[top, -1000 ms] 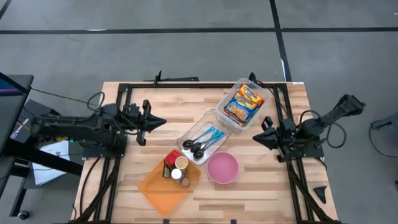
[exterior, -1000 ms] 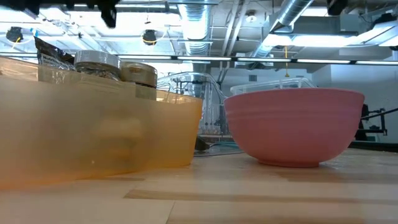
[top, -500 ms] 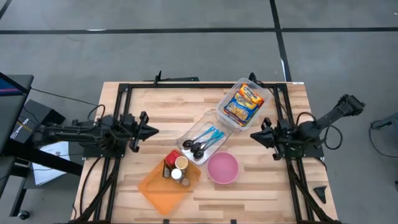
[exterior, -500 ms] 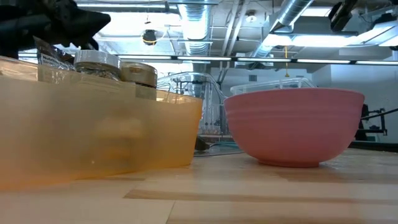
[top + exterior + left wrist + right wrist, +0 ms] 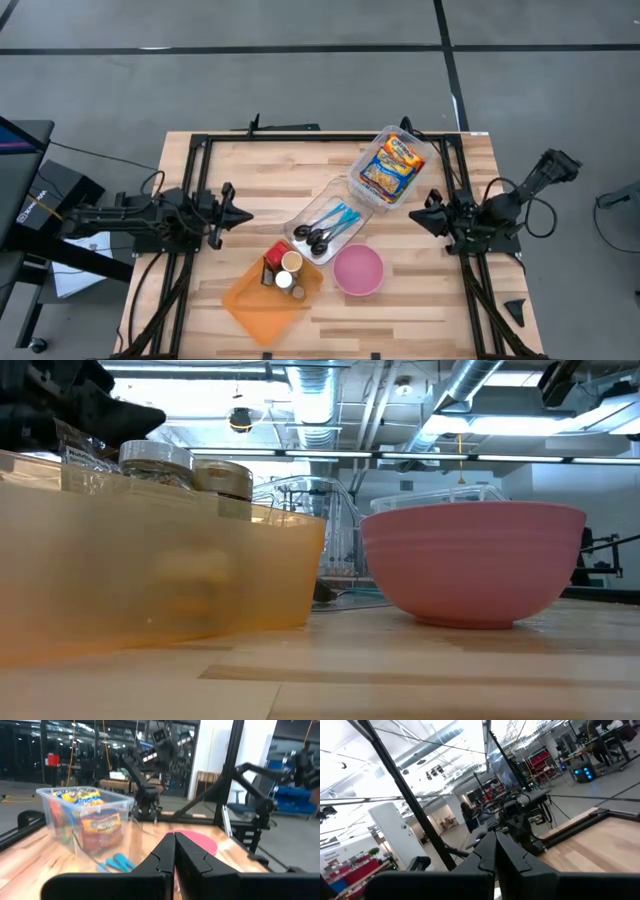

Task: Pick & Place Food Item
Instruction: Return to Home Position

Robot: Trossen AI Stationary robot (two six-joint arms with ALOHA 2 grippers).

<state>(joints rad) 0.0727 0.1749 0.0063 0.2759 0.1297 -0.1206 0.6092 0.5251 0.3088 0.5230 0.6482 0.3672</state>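
Note:
A clear tub (image 5: pixel 390 165) holding bright snack packets stands at the table's far right; it also shows in the left wrist view (image 5: pixel 87 822). A pink bowl (image 5: pixel 357 270) sits near the front. My left gripper (image 5: pixel 243 213) is shut and empty at the table's left side, pointing right. My right gripper (image 5: pixel 418 219) is shut and empty at the right side, pointing left, below the tub.
A clear tray (image 5: pixel 328 228) with blue-handled and black spoons lies mid-table. An orange bin (image 5: pixel 272 287) with jars and cans stands near the front left. A black frame (image 5: pixel 330 140) runs round the table. Bare wood lies between my left gripper and the tray.
My left gripper has drawn back toward the table's left edge and come lower, staying shut. My right gripper has shifted slightly, first toward the table's left, then back right, staying shut. The tub, tray, bowl and bin have not moved.

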